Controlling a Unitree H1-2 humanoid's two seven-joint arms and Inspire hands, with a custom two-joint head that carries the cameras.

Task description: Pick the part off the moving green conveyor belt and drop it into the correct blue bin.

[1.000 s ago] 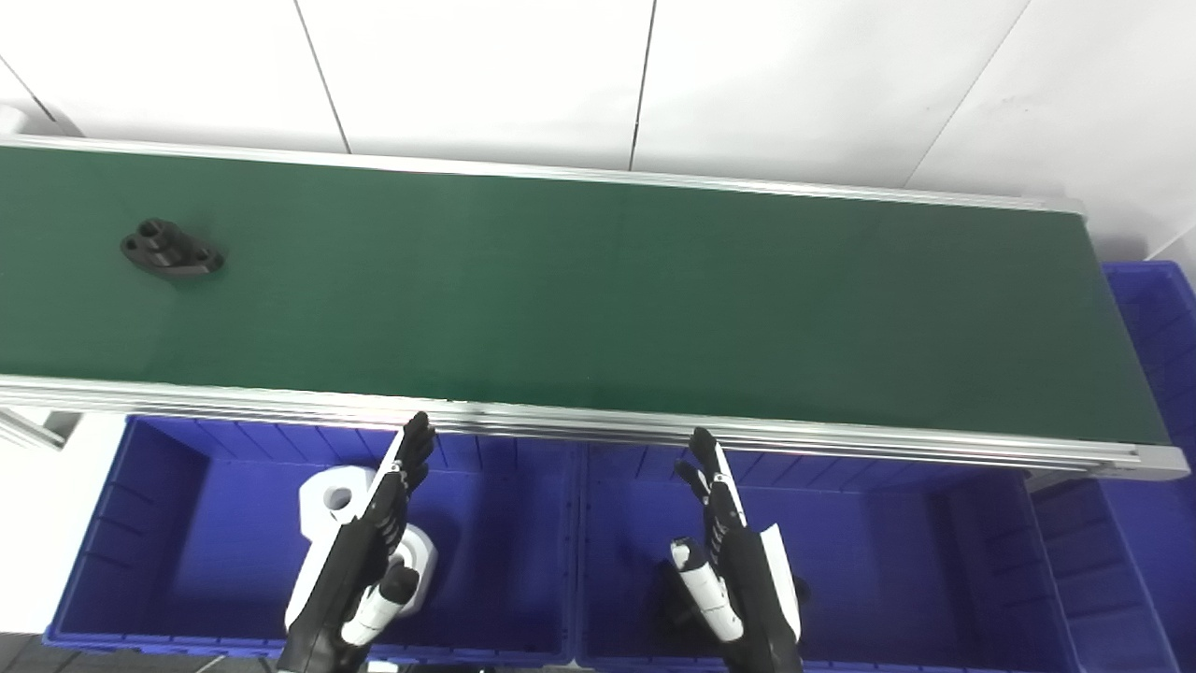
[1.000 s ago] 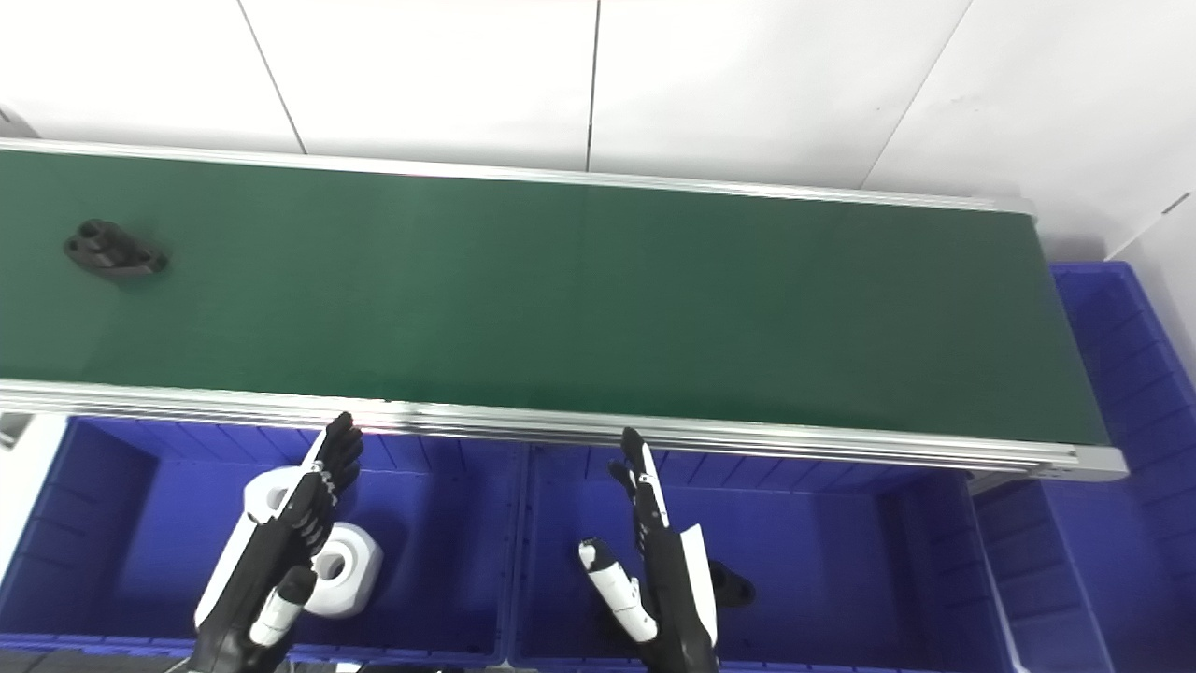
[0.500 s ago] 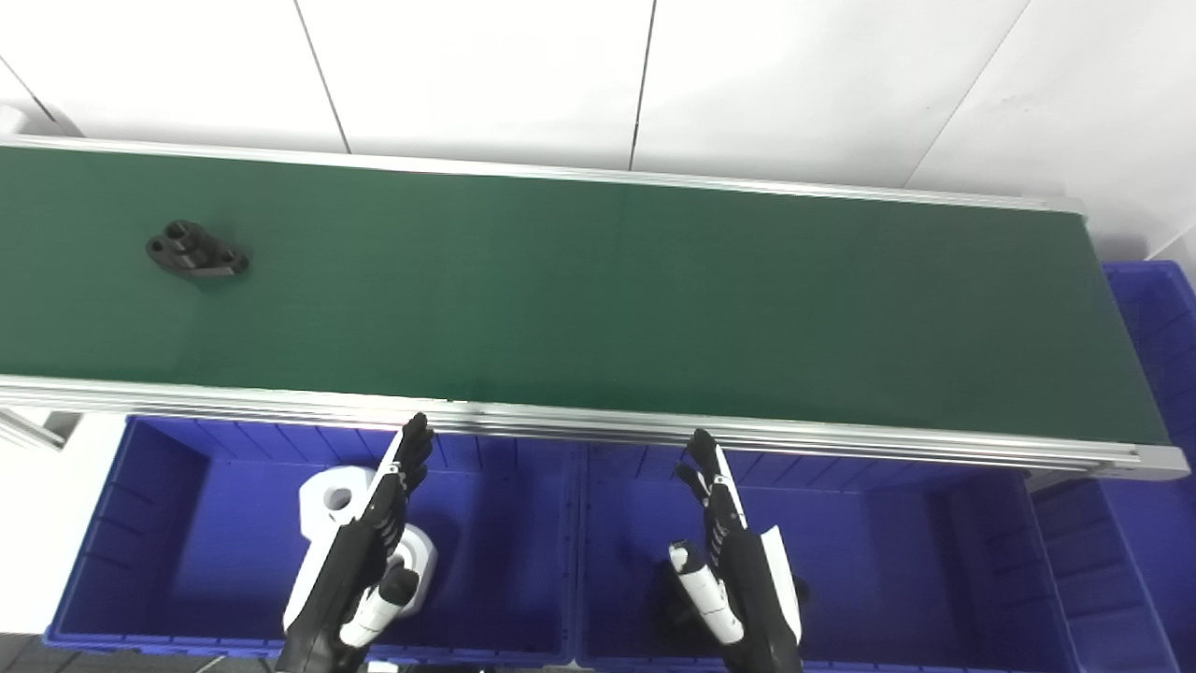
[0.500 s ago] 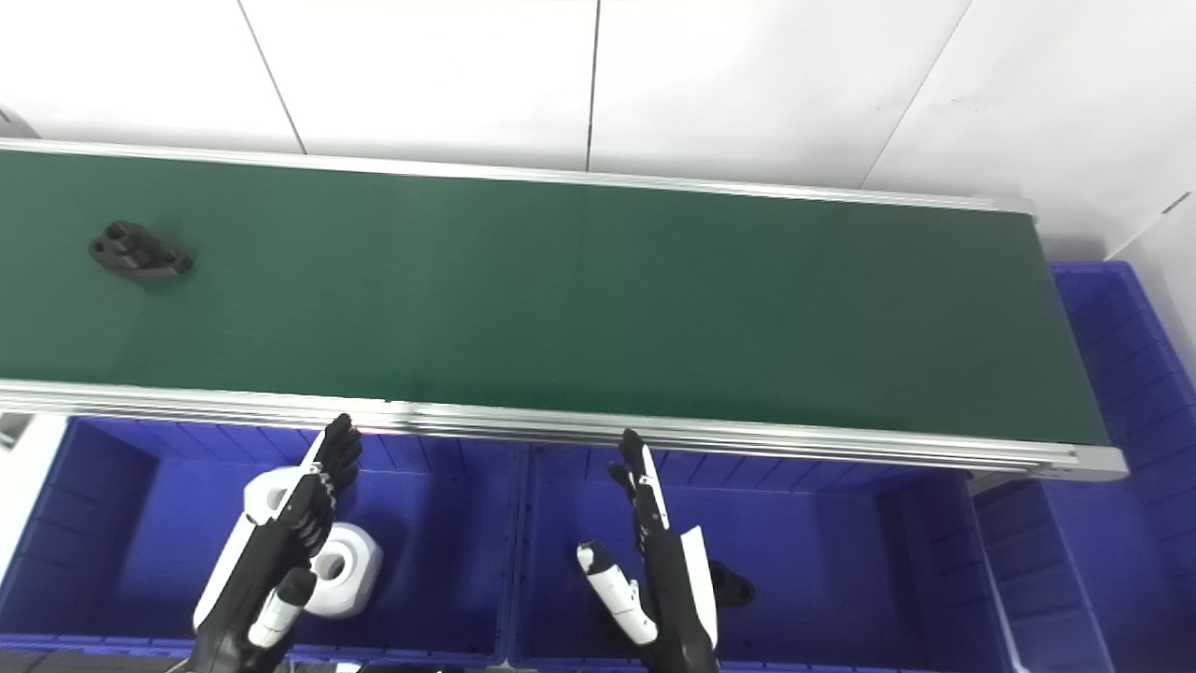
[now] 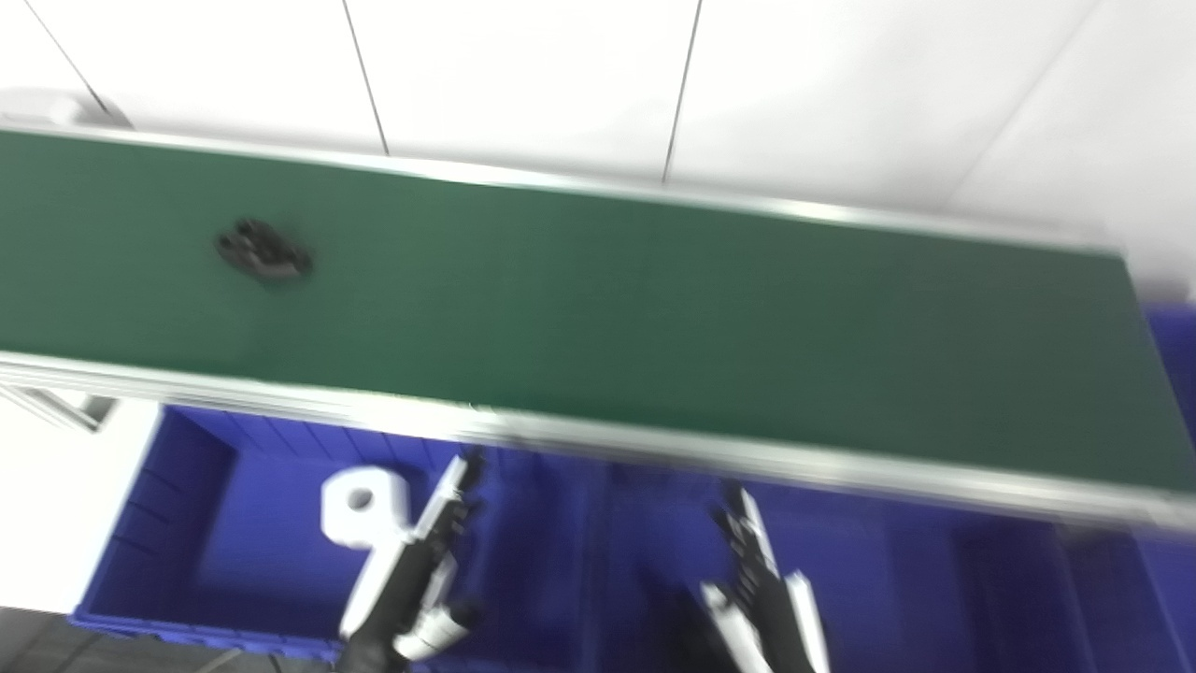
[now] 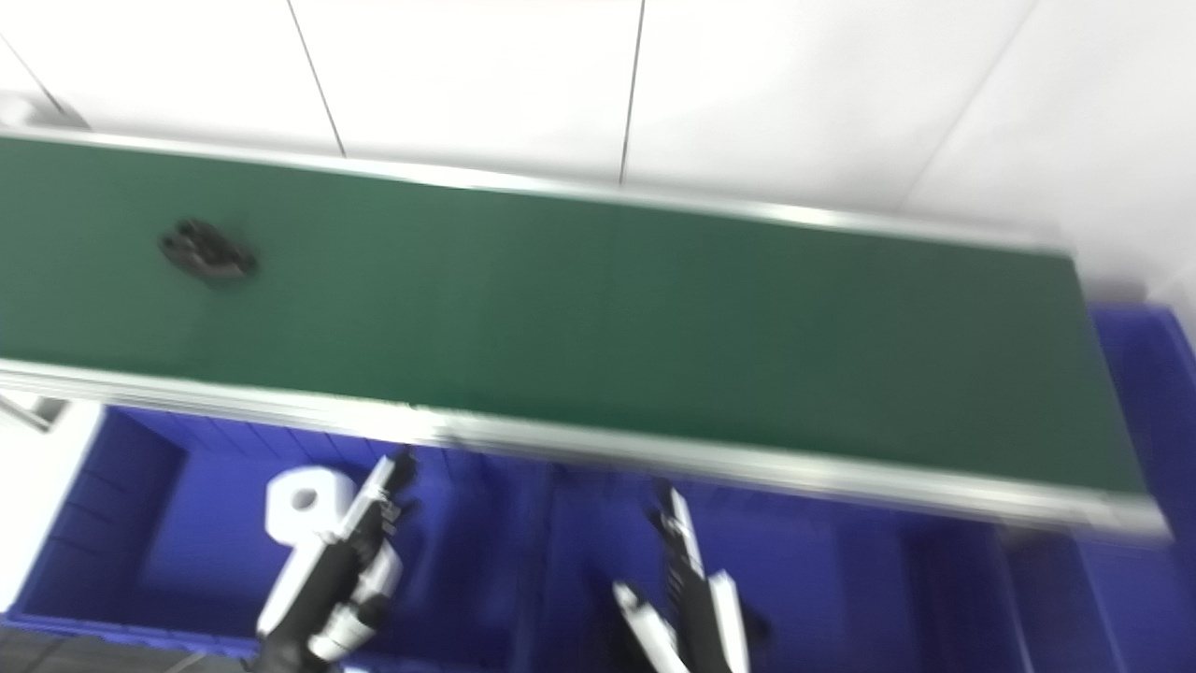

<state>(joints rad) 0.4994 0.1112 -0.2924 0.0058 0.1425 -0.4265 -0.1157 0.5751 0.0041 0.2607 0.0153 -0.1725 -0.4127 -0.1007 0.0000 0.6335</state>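
Both views are blurred, so small details are hard to read. At the far left, on the green conveyor belt (image 5: 598, 299), lies a dark part (image 5: 263, 254); it sits nearer the far edge of the belt than the near edge, and nothing touches it. Its exact shape cannot be told from the blur.

Below the belt stands the left blue bin (image 5: 187, 523). Inside it there is a white part (image 5: 360, 509) with a round hole (a second white piece may lie behind the arm, but I cannot tell). Over this bin hangs the left hand (image 5: 420, 570), its fingers (image 5: 462, 477) stretched out straight and pointing up toward the near rail of the belt. It holds nothing and is well apart from the dark part.

Further to the right is the second blue bin (image 5: 916, 579), just beside the first one. Above it is the right hand (image 5: 761, 598), also with the fingers extended toward the belt and with nothing in it. A dark shape shows in the bin beside this hand, too blurred to name. At the far right edge, past the end of the belt, a third blue bin (image 6: 1145, 374) is partly visible.
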